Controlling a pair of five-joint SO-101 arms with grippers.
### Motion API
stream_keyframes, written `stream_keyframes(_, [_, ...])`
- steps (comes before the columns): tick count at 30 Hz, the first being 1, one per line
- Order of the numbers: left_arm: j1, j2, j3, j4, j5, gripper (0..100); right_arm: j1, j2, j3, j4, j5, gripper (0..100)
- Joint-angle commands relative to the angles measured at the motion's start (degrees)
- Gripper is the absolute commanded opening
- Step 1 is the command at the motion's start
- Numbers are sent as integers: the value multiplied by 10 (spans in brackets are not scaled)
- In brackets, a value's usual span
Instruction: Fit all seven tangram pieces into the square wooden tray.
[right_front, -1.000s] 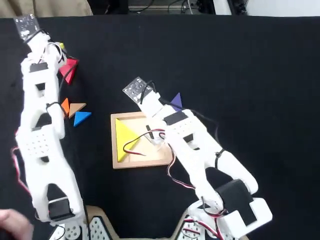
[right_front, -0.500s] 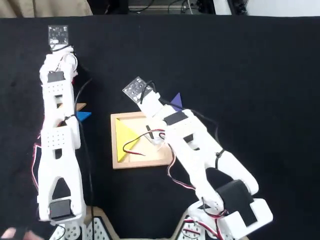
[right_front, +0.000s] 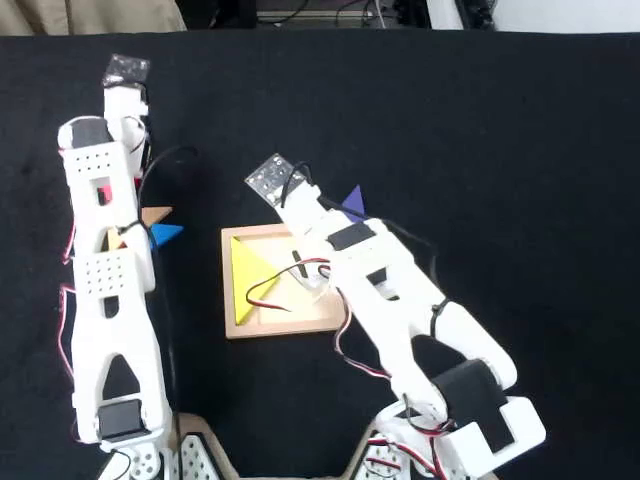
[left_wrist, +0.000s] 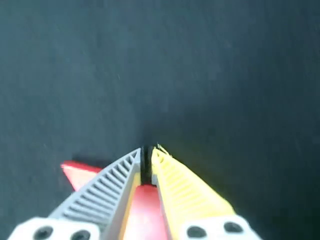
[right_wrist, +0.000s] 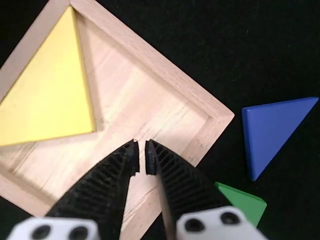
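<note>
Because my left hand (left_wrist: 148, 159) is pressed together above the red piece (left_wrist: 77, 174) at the bench's far left, it may merely shove the piece. My right hand (right_wrist: 140, 152), almost closed, hovers over the tray (right_wrist: 160, 67), near its yellow triangle (right_wrist: 47, 95).

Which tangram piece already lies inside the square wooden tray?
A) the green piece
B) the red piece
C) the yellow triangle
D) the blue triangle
C: the yellow triangle lies flat within the rim of the wooden tray, while the blue triangle and green piece rest outside it.
</note>
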Motion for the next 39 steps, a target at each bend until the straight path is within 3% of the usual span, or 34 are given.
stream_keyframes(1, [-4, -50, -1, 150, -33, 55, 9, -29, 3, -6, -1, 33])
stream_keyframes(6, [-19, -95, -7, 149, 4, 55, 8, -30, 6, -6, -1, 33])
stream_keyframes(11, [-27, -240, 29, 151, 41, 62, 8, -30, 6, -6, -1, 33])
stream_keyframes(14, [-36, -345, 155, 151, 22, 118, 8, -30, 6, -6, -1, 33])
stream_keyframes(18, [-53, -495, 424, 149, -28, 182, 8, -31, 6, -6, -1, 34])
stream_keyframes(22, [-68, -597, 606, 91, 3, 204, 8, -31, 6, -6, -1, 34])
stream_keyframes(26, [-103, -594, 681, -44, 107, 251, 8, -31, 6, -6, -1, 34])
stream_keyframes(29, [-110, -557, 682, -72, 156, 282, 8, -31, 7, -6, -1, 34])
stream_keyframes(35, [-97, -457, 602, -52, 156, 297, 8, -31, 7, -6, -1, 34])
stream_keyframes(39, [-88, -396, 546, -52, 104, 292, 8, -31, 7, -6, -1, 32])
